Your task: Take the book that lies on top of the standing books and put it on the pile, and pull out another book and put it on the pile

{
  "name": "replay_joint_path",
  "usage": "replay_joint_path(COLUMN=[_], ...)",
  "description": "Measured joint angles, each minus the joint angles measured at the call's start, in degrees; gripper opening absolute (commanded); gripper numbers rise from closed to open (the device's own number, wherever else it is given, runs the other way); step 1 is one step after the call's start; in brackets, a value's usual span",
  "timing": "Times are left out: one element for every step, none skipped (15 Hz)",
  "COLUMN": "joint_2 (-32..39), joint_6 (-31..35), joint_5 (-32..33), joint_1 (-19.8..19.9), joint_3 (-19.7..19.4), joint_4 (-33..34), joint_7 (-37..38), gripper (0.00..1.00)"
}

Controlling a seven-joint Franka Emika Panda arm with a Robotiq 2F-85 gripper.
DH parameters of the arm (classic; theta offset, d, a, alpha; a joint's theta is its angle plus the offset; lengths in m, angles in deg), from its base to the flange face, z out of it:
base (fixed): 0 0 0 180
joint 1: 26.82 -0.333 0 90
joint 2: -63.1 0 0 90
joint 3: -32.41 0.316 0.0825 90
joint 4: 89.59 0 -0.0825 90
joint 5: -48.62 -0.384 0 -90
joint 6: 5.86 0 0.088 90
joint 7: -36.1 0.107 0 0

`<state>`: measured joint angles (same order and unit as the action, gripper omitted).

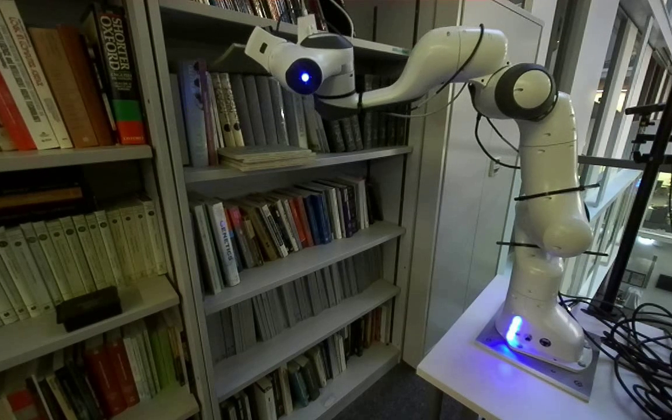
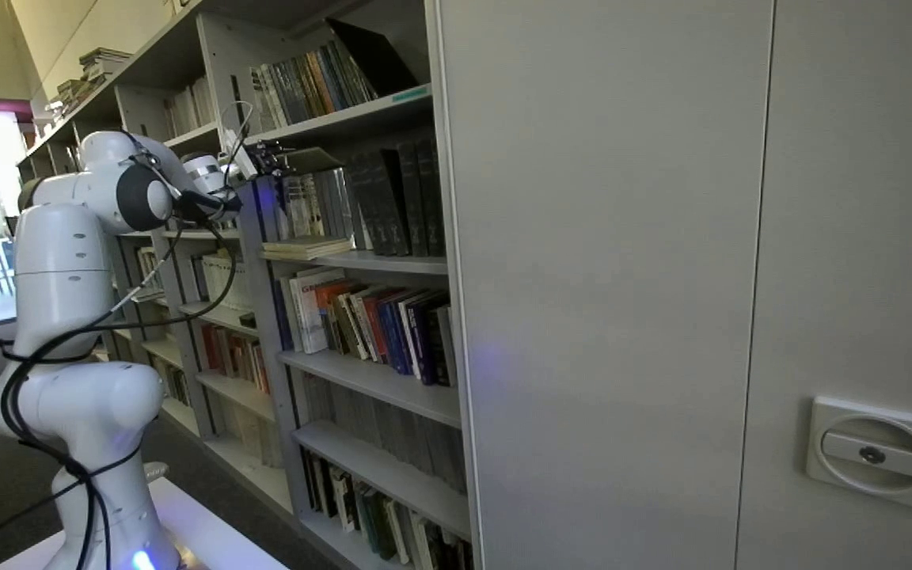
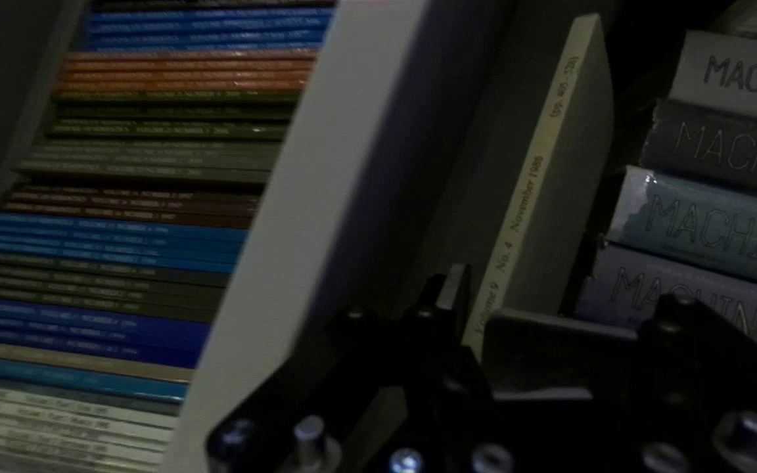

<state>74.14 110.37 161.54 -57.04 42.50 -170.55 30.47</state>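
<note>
A thin book with a cream spine and grey cover runs between the two fingers of my gripper, which is shut on it. In both exterior views the book hangs tilted above the standing books, just under the shelf board overhead. My gripper grips its near end; the hand hides the fingers elsewhere. Grey and greenish spines of the standing books show to the right in the wrist view. Below, the pile of flat pale books lies on the shelf's front edge.
The upper shelf board's edge runs close beside the gripper, with a row of coloured thin volumes beyond it. A vertical shelf partition stands beside the pile. Another row of mixed books fills the shelf below.
</note>
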Motion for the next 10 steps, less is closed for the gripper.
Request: replay_joint_path(joint_2=[-1.3, -2.56, -3.73, -4.76, -5.68, -6.4, -7.1, -7.66, -8.09, -8.41], joint_6=[-0.89, -1.97, -3.19, -4.43, -5.82, -6.95, -8.03, -8.74, -9.18, -9.34], joint_5=[0.0, -0.03, -0.2, -0.42, -0.43, -0.46, -0.48, -0.54, -0.61, -0.64], joint_1=[0.28, 0.39, 0.45, 0.54, 0.67, 0.92, 1.25, 1.6, 1.96, 2.25], joint_3=[1.04, 1.94, 2.75, 3.47, 4.14, 4.76, 5.33, 5.78, 6.12, 6.3], joint_4=[-0.84, -1.69, -2.65, -3.84, -4.84, -5.66, -6.39, -7.04, -7.52, -7.87], joint_7=[0.0, 0.01, 0.02, 0.1, 0.33, 0.51, 0.66, 0.81, 0.91, 0.96], gripper=[0.0, 0.0, 0.0, 0.0, 0.0, 0.0, 0.0, 0.0, 0.0, 0.0])
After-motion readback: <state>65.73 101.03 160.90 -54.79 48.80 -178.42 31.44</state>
